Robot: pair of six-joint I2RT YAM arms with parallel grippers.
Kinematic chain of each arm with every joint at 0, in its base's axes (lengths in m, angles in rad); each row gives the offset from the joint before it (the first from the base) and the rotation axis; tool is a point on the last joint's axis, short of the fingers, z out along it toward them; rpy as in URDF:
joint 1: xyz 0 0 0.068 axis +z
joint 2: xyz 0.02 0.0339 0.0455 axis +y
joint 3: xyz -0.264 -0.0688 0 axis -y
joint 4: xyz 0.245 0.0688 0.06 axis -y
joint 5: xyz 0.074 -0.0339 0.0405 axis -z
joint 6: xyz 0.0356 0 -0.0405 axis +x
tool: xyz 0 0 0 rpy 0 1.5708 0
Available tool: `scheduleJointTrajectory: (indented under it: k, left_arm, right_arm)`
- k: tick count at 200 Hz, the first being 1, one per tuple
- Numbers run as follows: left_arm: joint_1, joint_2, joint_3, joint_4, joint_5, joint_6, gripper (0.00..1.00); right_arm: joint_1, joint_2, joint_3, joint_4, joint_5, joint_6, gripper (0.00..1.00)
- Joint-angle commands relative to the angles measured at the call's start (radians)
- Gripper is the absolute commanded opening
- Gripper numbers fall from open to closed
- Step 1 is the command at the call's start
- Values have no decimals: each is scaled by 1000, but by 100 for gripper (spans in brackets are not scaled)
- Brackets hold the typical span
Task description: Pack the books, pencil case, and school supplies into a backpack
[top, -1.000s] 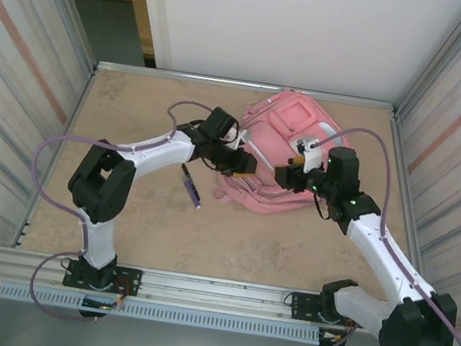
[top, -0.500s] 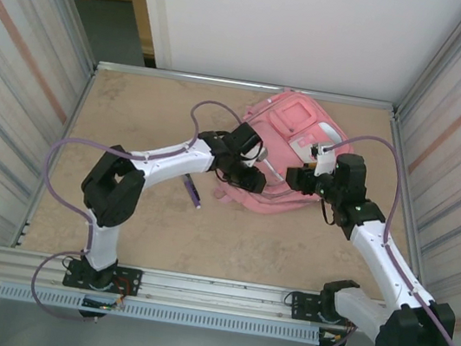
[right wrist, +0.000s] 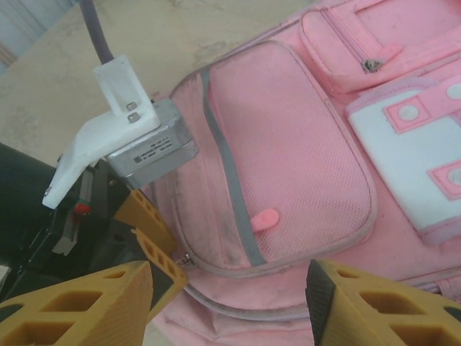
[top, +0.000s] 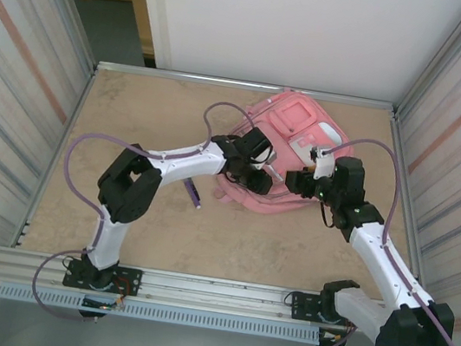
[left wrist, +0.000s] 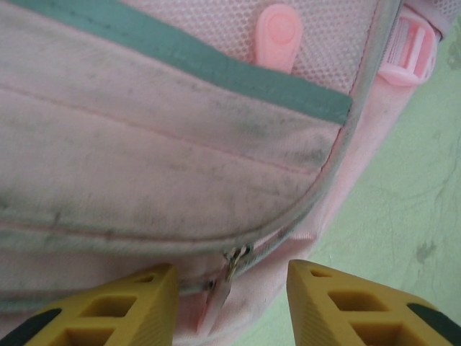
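The pink backpack (top: 282, 150) lies flat at the back of the table, front pockets up. My left gripper (top: 257, 180) is open at its near-left edge. Its yellow fingers (left wrist: 122, 306) stand on either side of a small zipper pull (left wrist: 220, 299) without touching it. In the right wrist view the left gripper (right wrist: 176, 261) sits against the backpack (right wrist: 288, 144) seam. My right gripper (top: 293, 180) hovers open over the backpack's near edge, nothing between its fingers (right wrist: 360, 310). A purple pen (top: 196, 196) lies on the table, partly under the left arm. The books and pencil case are out of view.
Ribbed metal walls close in the table (top: 133, 122) on the left and right, and a rail (top: 212, 291) runs along the near edge. The left arm's purple cable (top: 223, 110) loops above the backpack's left side. A white patch (right wrist: 403, 158) marks the backpack front.
The left arm has reached slightly right and down, bringing its gripper closer to the backpack's near-left seam, jaws slightly wider. The right gripper has shifted a little to the right.
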Motion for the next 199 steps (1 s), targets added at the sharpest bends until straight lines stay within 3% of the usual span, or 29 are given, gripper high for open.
scheduleJointTrajectory:
  k: [1,25,56,84,110,119,129,136,143,156,168,199]
  left_arm:
    - [-6,42,29,30,-25,39,41]
    - [-6,67,53,-5,-31,44,34]
    - [-7,67,38,0,-38,39,16]
    - [-2,56,30,-6,20,66,0]
    - [36,24,9,13,132,47,0]
    - [40,4,-5,25,136,52,0]
    - [40,-18,-28,56,150,73,0]
    - [41,-32,-45,80,158,88,0]
    - [41,-41,-54,99,166,95,0]
    - [40,-51,-56,106,183,102,0]
    - [41,-63,-64,118,199,103,0]
    - [34,-102,-111,200,220,106,0]
  right_arm:
    - [0,-15,-11,5,9,15,58]
    - [-1,-22,-25,24,13,21,58]
    - [-2,-22,-23,20,36,27,59]
    - [-6,-18,5,-15,93,66,61]
    - [-14,-12,62,-87,143,155,68]
    - [-14,-9,77,-97,178,237,79]
    - [-13,-2,110,-151,287,427,100]
    - [-21,9,136,-222,343,614,99]
    - [-42,21,156,-291,314,771,99]
    - [-68,42,135,-289,176,927,99]
    - [-40,67,113,-273,164,1084,99]
    - [108,183,220,-431,311,1199,99]
